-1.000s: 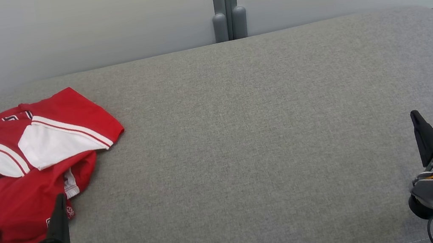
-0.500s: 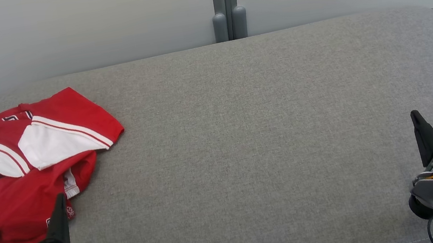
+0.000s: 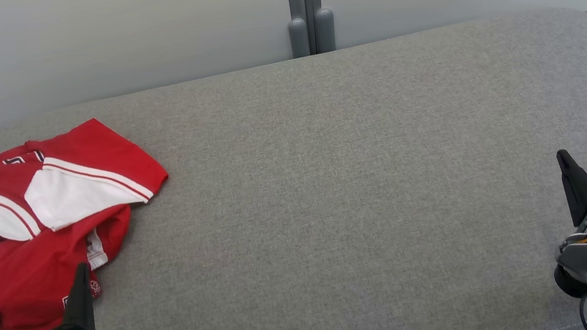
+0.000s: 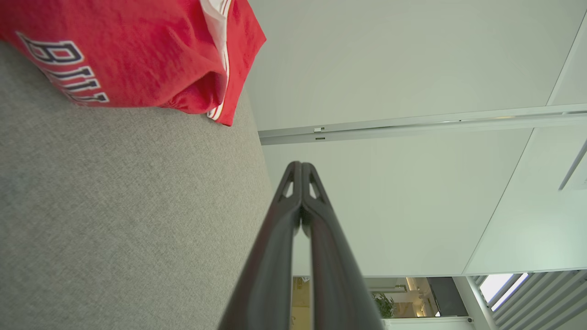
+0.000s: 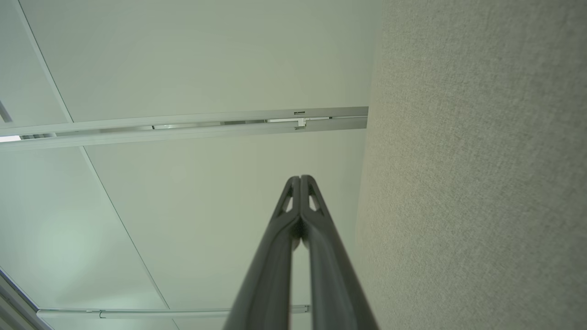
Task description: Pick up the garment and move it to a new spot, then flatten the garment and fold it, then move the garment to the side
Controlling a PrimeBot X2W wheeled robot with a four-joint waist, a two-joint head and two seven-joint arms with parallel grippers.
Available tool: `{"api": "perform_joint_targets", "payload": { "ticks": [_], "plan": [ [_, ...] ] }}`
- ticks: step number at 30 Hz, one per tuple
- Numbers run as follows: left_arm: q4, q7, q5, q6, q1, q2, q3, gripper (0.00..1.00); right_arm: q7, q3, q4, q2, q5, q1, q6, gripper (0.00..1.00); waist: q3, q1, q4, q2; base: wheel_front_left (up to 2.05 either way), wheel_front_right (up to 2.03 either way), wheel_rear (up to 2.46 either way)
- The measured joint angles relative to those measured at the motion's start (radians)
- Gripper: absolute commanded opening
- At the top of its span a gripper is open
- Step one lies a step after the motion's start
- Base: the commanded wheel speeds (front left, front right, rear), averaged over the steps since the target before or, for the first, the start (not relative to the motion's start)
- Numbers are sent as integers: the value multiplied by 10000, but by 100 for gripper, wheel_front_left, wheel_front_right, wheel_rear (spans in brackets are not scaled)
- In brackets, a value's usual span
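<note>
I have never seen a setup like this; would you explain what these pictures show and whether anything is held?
This is a two-armed robot. The wide picture comes from a camera on its head, looking down at a grey padded surface. A crumpled red and white shirt lies at its left end. The dark pointed shapes at the bottom corners are its left pincer and right pincer. The other two pictures come from cameras on the wrists, each looking along that pincer's two fingers. Both pincers are shut and hold nothing; the left one is near the shirt.
</note>
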Motion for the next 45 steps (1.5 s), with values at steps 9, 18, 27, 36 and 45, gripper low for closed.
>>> {"api": "perform_joint_targets", "payload": {
  "ticks": [9,18,27,36,45],
  "plan": [
    [0,0,0,0,0,0,-2,0,2,-8,0,0,-2,0,0,0,0,0,0,0,0,0,0],
    [0,0,0,0,0,0,-2,0,2,-17,0,2,-2,0,0,0,0,0,0,0,0,0,0],
    [0,0,0,0,0,0,-2,0,2,-21,0,4,-2,0,0,0,0,0,0,0,0,0,0],
    [0,0,0,0,0,0,-2,0,2,-29,-2,8,-2,0,0,0,0,0,0,0,0,0,0],
    [0,0,0,0,0,0,-2,0,2,-38,-2,12,-4,0,0,0,0,0,0,0,0,0,0]
  ]
}}
